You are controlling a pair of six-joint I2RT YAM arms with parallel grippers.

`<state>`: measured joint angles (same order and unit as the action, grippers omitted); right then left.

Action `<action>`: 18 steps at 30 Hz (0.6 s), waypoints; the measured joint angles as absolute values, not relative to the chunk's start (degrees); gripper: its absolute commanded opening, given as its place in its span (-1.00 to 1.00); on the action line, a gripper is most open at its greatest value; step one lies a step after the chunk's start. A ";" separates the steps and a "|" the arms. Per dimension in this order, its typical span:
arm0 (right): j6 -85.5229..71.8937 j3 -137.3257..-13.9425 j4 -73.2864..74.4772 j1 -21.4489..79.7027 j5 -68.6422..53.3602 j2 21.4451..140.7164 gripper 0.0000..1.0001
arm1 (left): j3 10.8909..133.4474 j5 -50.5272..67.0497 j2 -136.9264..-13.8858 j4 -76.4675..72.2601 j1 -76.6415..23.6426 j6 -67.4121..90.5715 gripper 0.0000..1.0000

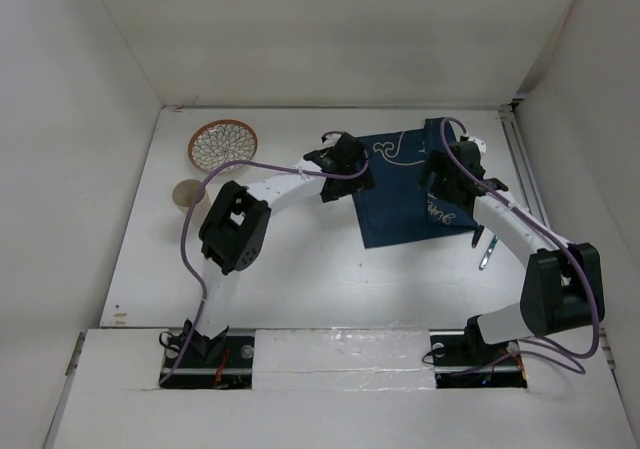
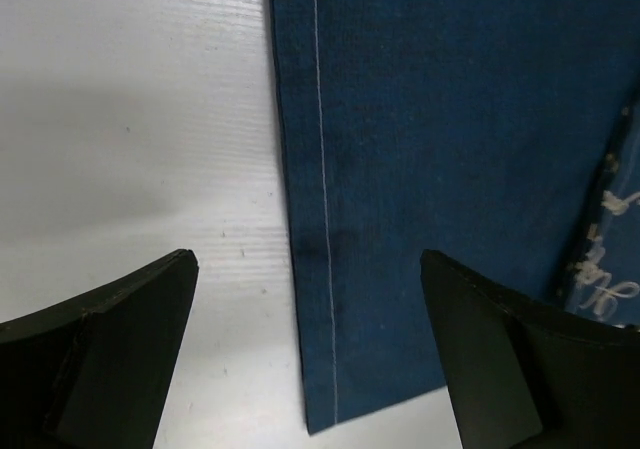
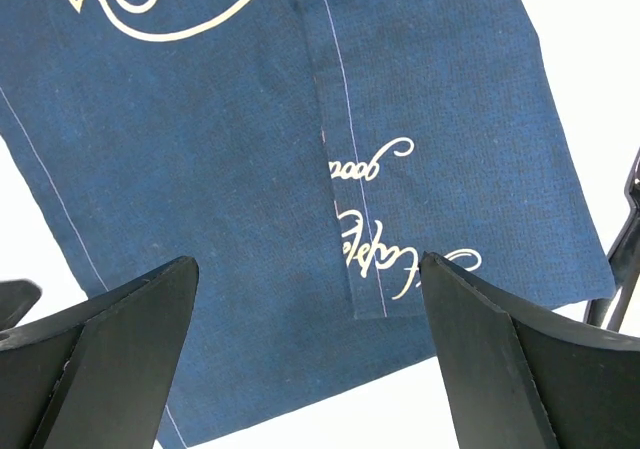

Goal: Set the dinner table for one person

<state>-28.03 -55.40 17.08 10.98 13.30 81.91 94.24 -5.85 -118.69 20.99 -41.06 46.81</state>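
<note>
White dinner table (image 1: 320, 269) spreads from the arm bases to the far wall. Navy placemat (image 1: 400, 194) lies on it far right of centre, skewed, its right part folded over, pale script on the flap. Left gripper (image 2: 308, 264): jaws spread wide, holding nothing, above the mat's left hem. Right gripper (image 3: 308, 269): likewise spread, over the flap. Patterned plate (image 1: 222, 145) and small cup (image 1: 188, 193) far left; metal utensil (image 1: 487, 251) just right of the mat

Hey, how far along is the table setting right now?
Early. The placemat is on the table, but one side is folded over. Both jaws hang open above it, likely to flatten it. Plate, cup and utensil sit off it, not yet placed.
</note>
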 measured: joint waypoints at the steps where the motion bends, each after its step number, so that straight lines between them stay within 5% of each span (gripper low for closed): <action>1: -28.05 -55.37 17.04 10.98 13.34 81.91 0.96 | 94.89 -5.96 -119.87 21.06 -41.06 46.83 0.73; 8: -28.10 -54.43 15.88 10.98 13.19 81.28 0.96 | 98.17 -5.39 -125.27 22.11 -40.80 46.63 0.29; 15: -28.27 -52.23 14.81 10.98 12.56 79.50 0.96 | 104.49 -5.85 -130.19 23.16 -40.77 46.30 0.12; 18: -28.27 -51.57 14.31 10.98 12.03 79.46 0.96 | 106.17 -6.13 -131.37 23.40 -40.77 46.04 -0.28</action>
